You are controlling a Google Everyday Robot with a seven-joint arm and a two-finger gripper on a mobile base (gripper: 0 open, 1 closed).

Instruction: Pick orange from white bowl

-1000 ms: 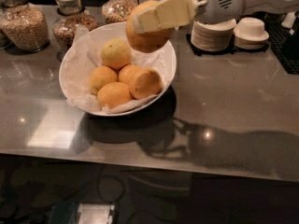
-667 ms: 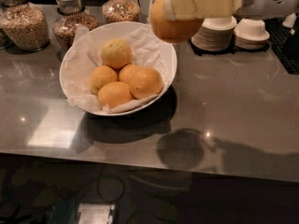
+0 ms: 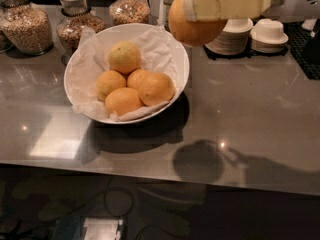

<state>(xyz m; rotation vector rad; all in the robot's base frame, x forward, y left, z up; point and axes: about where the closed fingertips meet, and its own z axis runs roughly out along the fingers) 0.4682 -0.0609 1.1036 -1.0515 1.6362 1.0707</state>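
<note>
The gripper (image 3: 210, 4), clamped on the orange (image 3: 192, 29), hangs high over the counter (image 3: 250, 109), with the white bowl (image 3: 181, 54) and its five smaller fruits (image 3: 156, 88) below-left, so the lift calls for a firm, level grip clear of the stacked dishes (image 3: 230, 36) just beyond.

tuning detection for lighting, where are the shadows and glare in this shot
Camera view: the gripper, at the top, shut on the orange, throws a round dark shadow on the counter; the white bowl darkens the counter beneath its right side; a pale glare patch lies lower left.
</note>
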